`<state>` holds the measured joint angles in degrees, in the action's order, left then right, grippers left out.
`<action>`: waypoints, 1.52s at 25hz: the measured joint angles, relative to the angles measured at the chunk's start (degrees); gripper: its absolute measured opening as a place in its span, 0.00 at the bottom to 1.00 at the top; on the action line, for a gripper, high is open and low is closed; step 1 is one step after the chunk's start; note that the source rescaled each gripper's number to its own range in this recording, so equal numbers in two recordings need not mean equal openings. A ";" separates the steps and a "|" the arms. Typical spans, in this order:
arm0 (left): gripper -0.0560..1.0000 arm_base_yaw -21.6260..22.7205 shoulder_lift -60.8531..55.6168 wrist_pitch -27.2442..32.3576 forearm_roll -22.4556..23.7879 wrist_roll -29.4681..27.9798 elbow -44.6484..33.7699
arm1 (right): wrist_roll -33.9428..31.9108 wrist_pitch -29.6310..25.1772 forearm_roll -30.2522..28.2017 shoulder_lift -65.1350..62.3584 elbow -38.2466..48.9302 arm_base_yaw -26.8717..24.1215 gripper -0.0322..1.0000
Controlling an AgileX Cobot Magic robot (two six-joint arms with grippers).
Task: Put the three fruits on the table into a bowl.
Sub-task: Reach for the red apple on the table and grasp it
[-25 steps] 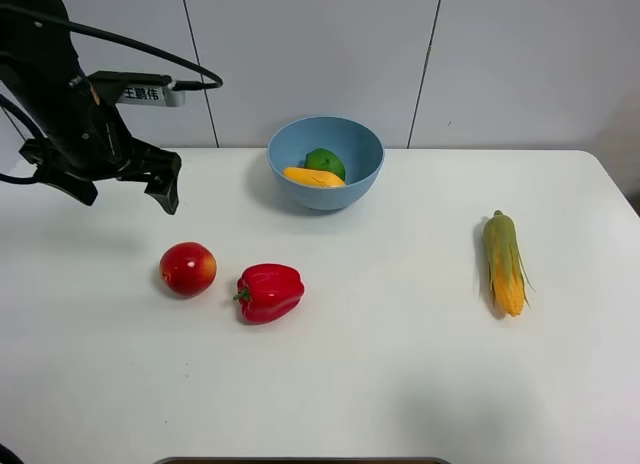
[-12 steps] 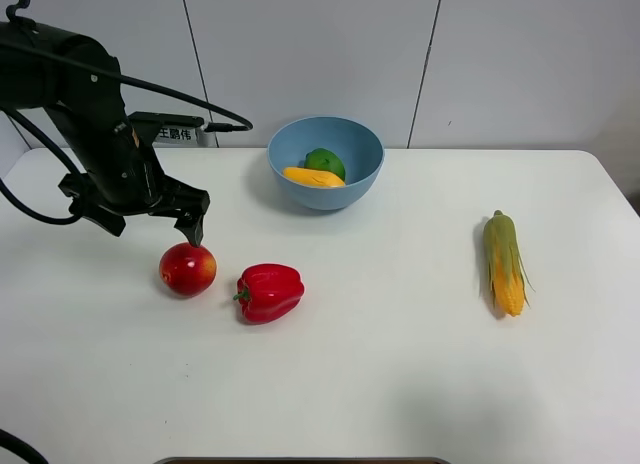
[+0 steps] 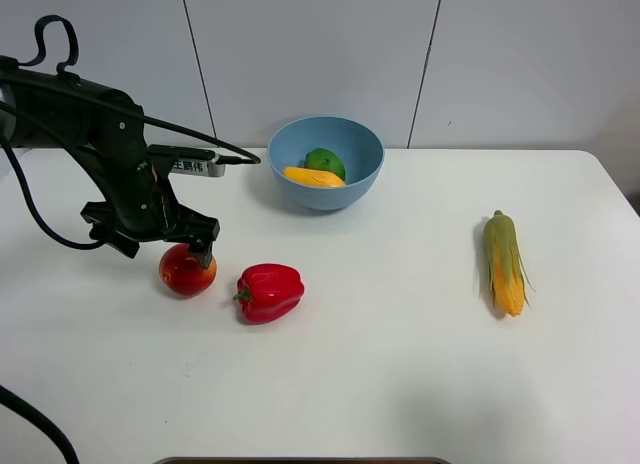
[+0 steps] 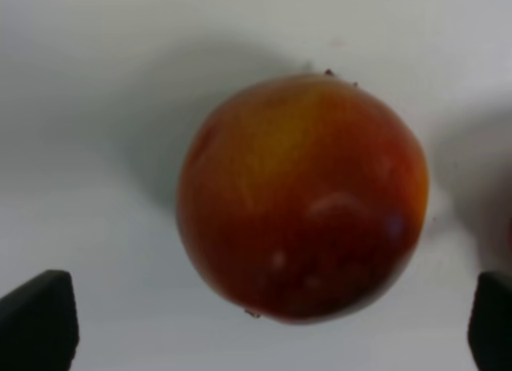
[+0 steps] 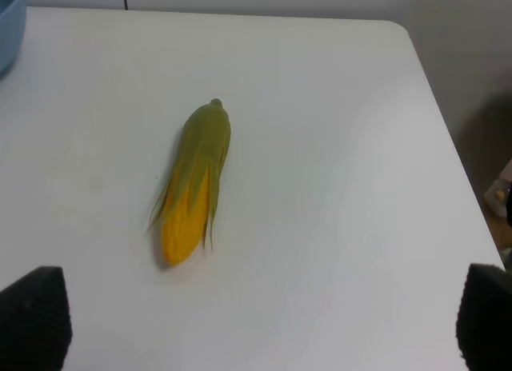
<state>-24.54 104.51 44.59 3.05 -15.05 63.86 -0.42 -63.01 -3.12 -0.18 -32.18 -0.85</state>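
The red apple (image 3: pixel 186 271) sits on the white table (image 3: pixel 360 384) at the left, next to a red bell pepper. My left gripper (image 3: pixel 160 247) is open and hangs just over the apple, its fingers at either side. In the left wrist view the apple (image 4: pixel 302 197) fills the middle, with one fingertip (image 4: pixel 36 319) far to each side of it and not touching. The light-blue bowl (image 3: pixel 326 162) at the back holds the green lime (image 3: pixel 325 162) and the yellow-orange mango (image 3: pixel 313 177). My right gripper (image 5: pixel 260 327) is open over the table near the corn; it is out of the exterior view.
A red bell pepper (image 3: pixel 268 292) lies just right of the apple. A corn cob (image 3: pixel 505 262) with green husk lies at the right and shows in the right wrist view (image 5: pixel 194 192). The table's right edge (image 5: pixel 448 139) is well away from the corn.
My left arm has swung right and down from the table's left back to just above the apple, fingers open around it. The fruits, pepper and corn have not moved.
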 joint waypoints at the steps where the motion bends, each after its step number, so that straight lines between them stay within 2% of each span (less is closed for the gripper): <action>1: 1.00 0.00 0.39 -0.40 0.00 0.00 0.00 | 0.00 0.00 0.00 0.00 0.00 0.00 1.00; 21: 1.00 0.00 5.96 -9.01 -1.28 0.12 0.00 | 0.00 0.00 0.00 0.00 0.00 0.00 1.00; 38: 1.00 0.00 12.18 -9.71 -1.69 0.83 0.00 | 0.00 0.00 0.00 0.00 0.00 0.00 1.00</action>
<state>-24.54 116.69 34.88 1.35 -14.21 63.86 -0.42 -63.01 -3.12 -0.18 -32.18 -0.85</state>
